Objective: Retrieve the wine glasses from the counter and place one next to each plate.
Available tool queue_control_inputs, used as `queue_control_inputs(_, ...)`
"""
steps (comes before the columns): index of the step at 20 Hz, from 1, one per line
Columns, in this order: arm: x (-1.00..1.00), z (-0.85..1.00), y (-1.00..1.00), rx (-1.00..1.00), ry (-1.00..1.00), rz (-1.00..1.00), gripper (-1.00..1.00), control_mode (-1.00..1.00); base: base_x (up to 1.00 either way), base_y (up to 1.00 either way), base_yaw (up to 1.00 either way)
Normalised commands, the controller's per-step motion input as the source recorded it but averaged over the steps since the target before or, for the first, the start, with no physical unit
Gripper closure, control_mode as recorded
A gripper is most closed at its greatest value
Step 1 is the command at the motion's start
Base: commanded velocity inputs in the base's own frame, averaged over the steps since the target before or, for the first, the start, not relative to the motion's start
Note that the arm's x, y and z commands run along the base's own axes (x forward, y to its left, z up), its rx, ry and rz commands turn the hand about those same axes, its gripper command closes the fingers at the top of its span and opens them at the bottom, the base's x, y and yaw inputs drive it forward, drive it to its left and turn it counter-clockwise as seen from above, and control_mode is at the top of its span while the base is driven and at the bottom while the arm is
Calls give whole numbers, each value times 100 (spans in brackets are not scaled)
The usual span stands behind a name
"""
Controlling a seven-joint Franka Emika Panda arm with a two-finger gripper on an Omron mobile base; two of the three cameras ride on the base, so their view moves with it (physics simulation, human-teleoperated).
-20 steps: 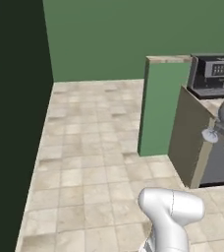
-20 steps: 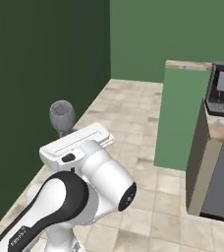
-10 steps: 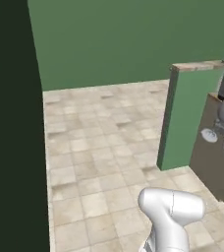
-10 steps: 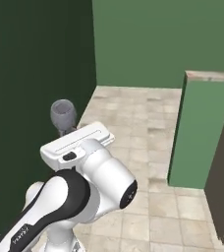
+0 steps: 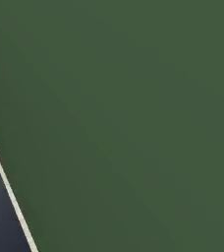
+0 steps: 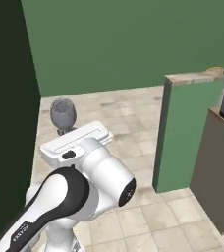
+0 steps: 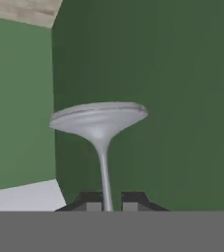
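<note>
**Grey-blue stemmed glass carried by the hand, beside the dark green wall**

Grey-blue translucent wine glass (image 6: 63, 113): rounded bowl, thin stem, round foot. In the right base view the bowl stands upright just above the white hand housing, to the right of the dark green wall (image 6: 6, 123) and over the beige tiled floor (image 6: 133, 113). In the hand view the same glass (image 7: 100, 129) has its round foot spread wide toward the wall and its thin stem running down between the fingertips.

Hand (image 7: 108, 204): two small dark fingertips closed on the stem, one on either side, touching it.

White arm with dark joints (image 6: 79, 192): rises at lower left of the right base view, below the glass.

Green end panel with a tan stone top (image 6: 182, 133): stands on the floor, well apart from the glass, on the far side from the dark green wall.

Brown cabinet side (image 6: 217, 177): just beside the green panel.

Left base view: plain dark green surface (image 5: 124, 108) close up, with a pale line and a dark strip at lower left.
</note>
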Motion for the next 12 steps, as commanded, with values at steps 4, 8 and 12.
queue_control_inputs(4, 0, 0, 0, 0, 0, 0, 100, 100, 100, 98, -58)
queue_control_inputs(8, 0, 0, 0, 0, 0, 0, 100, 100, 100, 100, -57)
queue_control_inputs(12, 0, 0, 0, 0, 0, 0, 100, 100, 100, 100, -56)
